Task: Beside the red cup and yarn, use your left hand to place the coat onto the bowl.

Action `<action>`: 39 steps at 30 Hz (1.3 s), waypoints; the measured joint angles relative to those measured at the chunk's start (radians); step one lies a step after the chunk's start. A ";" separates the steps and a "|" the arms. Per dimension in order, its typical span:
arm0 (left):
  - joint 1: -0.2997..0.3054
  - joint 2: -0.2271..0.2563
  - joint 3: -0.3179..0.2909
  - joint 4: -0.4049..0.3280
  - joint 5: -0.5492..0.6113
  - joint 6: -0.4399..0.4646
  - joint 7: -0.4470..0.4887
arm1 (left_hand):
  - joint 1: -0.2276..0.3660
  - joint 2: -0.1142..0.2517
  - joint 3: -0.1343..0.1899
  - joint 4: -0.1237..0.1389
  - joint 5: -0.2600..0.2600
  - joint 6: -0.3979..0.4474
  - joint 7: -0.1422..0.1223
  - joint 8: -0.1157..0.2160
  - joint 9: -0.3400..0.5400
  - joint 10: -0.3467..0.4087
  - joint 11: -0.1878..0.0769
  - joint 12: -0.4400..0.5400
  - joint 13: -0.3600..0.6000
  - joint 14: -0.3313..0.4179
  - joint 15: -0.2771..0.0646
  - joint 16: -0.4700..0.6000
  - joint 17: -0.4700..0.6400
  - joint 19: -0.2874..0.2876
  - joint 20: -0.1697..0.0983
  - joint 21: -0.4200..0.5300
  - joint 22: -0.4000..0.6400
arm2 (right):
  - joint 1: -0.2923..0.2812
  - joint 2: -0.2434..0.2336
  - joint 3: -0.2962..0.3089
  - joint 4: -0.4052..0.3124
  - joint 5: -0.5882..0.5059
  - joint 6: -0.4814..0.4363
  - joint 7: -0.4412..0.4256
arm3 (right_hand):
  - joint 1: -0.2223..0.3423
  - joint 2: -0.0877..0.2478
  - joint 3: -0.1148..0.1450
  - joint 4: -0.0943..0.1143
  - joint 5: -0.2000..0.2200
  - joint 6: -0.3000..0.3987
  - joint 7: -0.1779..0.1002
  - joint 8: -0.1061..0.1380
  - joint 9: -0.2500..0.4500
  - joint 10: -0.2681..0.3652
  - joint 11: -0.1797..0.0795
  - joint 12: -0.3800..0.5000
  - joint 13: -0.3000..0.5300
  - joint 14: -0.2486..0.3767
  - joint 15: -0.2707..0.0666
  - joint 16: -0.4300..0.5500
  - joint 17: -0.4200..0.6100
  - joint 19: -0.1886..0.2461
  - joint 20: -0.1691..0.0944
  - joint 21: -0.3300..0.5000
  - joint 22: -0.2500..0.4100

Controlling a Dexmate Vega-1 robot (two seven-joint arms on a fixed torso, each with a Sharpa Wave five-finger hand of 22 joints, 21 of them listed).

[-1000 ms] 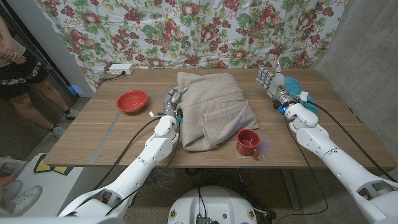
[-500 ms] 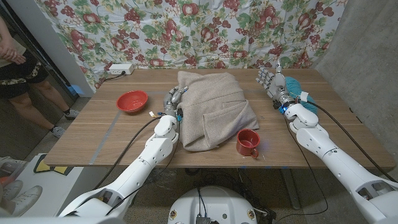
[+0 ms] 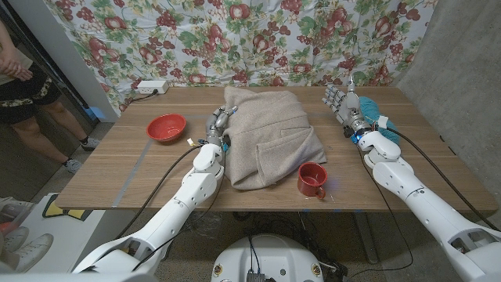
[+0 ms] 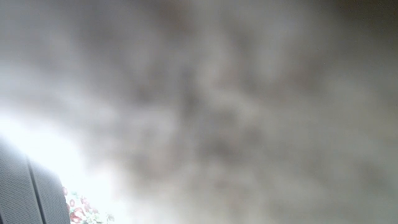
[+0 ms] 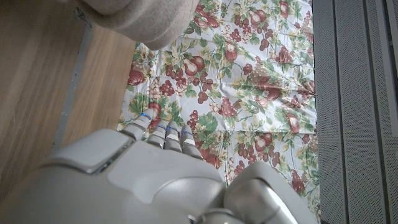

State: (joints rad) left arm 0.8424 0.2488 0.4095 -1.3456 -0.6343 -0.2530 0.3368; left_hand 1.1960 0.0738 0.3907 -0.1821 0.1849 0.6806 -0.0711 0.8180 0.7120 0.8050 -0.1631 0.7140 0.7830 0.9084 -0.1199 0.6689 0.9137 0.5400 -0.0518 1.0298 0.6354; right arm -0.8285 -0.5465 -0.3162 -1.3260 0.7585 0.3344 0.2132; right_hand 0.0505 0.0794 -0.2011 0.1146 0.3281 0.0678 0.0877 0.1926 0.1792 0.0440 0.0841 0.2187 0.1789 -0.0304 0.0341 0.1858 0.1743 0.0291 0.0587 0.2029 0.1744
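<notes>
Left hand [image 3: 218, 122] has nudged slightly against the coat [image 3: 268, 137], grip unclear. Red bowl [image 3: 166, 127] sits well apart to the left of those fingers; heavy cloth could slip, dragging the cup [image 3: 311, 179].

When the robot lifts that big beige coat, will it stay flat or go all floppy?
Probably floppy: the folded beige fabric coat lies in soft rumpled layers on the wooden table, so it should sag and unfold. It looks thick, so likely heavyish. The left hand at its edge may drag it towards the red bowl.
</notes>
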 measured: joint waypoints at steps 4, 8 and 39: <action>0.002 0.002 0.001 -0.016 0.000 0.000 0.000 | 0.000 0.000 0.004 -0.004 0.001 0.000 0.000 0.000 -0.003 0.000 0.000 0.000 0.003 0.000 0.000 0.000 0.009 -0.006 0.003 0.008 -0.001 | 0.000 0.000 0.000 0.000 0.001 0.000 -0.004 | 0.000 0.000 0.000 0.000 0.000 0.000 0.000 0.000 0.000 0.005 0.005 0.000 0.000 0.000 0.000 0.000 0.000 0.000 0.000 0.000 0.000; 0.006 0.006 0.002 -0.032 0.012 -0.009 -0.003 | 0.000 0.000 0.004 -0.004 0.001 0.000 0.000 0.007 -0.005 0.004 0.004 -0.002 0.002 0.000 0.000 -0.001 0.018 -0.007 0.003 0.012 -0.006 | -0.017 -0.007 0.006 -0.020 0.002 0.000 -0.007 | 0.000 0.000 0.000 0.000 0.000 0.000 0.000 0.000 0.000 0.005 0.005 0.000 0.000 0.000 0.000 0.000 0.000 0.000 0.000 0.000 0.000; 0.022 0.023 -0.003 -0.143 0.024 -0.031 -0.013 | 0.001 0.001 0.012 -0.012 -0.001 -0.001 0.000 0.024 -0.017 0.011 0.009 -0.011 0.012 0.013 -0.002 -0.016 0.058 -0.017 0.004 0.039 -0.024 | -0.022 -0.017 0.010 -0.027 0.008 -0.006 -0.002 | 0.000 0.000 0.004 -0.004 0.000 0.005 0.005 0.000 0.000 0.011 0.000 0.000 0.000 0.002 -0.002 0.000 0.000 0.005 -0.005 0.000 0.000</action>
State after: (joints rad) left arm 0.8647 0.2716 0.4065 -1.4889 -0.6099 -0.2840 0.3240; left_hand 1.1972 0.0748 0.4031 -0.1945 0.1840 0.6800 -0.0712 0.8421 0.6953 0.8164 -0.1543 0.7030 0.7947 0.9213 -0.1216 0.6534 0.9717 0.5233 -0.0483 1.0690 0.6114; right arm -0.8502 -0.5634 -0.3062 -1.3527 0.7660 0.3282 0.2112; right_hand 0.0505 0.0794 -0.1969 0.1104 0.3281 0.0731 0.0930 0.1926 0.1792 0.0548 0.0838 0.2187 0.1789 -0.0285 0.0322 0.1858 0.1743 0.0343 0.0535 0.2029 0.1744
